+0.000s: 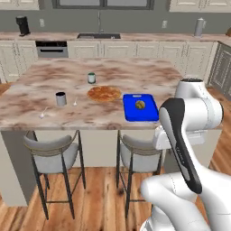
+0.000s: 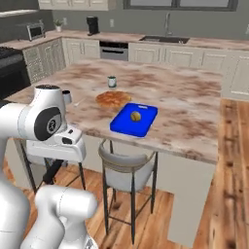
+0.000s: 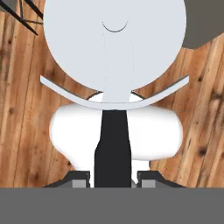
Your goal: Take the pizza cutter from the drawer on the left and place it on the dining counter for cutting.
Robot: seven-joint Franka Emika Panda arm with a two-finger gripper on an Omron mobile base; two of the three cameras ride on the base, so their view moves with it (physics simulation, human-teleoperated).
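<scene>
The gripper (image 3: pixel 113 177) is clamped on the pizza cutter (image 3: pixel 114 65), its two small fingertips pressed to either side of the short, straight black handle. In the hand view the round pale wheel reaches away from the fingers over the plank floor (image 3: pixel 22 113), which is warm brown wood with dark knots. The tool hangs low in front of the dining counter (image 1: pixel 135 72), not over it. Whether the pale shapes behind the handle belong to a stool I cannot tell

The counter is a broad rectangular slab of brown-and-beige marbled stone with an overhanging edge. On it lie a round golden pizza (image 1: pixel 104 94), a glossy blue cutting board (image 1: pixel 131 112) with a small round yellowish thing (image 1: pixel 140 104) on it, a grey cup (image 1: pixel 61 99), a small jar (image 1: pixel 91 78) and two thin silver spoons (image 1: pixel 43 113). Two stools (image 1: pixel 49 153) with grey curved seats and thin dark legs stand under its near edge. Along the far wall run cream cabinets (image 1: pixel 135 54) under a narrower marbled worktop with a dark sink (image 1: pixel 99 35), a black coffee machine (image 1: pixel 22 26) and a grey kettle (image 1: pixel 199 27)
</scene>
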